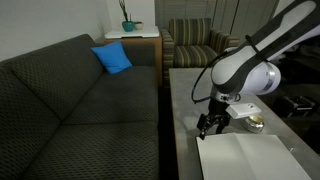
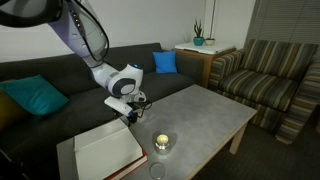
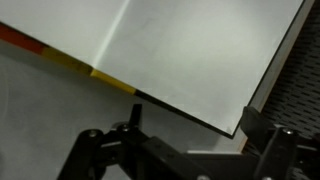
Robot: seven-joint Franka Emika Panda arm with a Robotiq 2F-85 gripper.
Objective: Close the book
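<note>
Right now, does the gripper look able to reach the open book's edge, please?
Probably yes: the gripper hangs just beside the book's edge with its fingers apart, nothing lies between them, and the tin sits off to the side.

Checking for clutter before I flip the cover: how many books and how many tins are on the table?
Book: 1
Round tin: 1
Total: 2

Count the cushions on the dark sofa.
2. A blue cushion lies at the sofa end nearest the striped armchair; a teal cushion lies at the opposite end. Others may sit beyond the frame edge.
</note>
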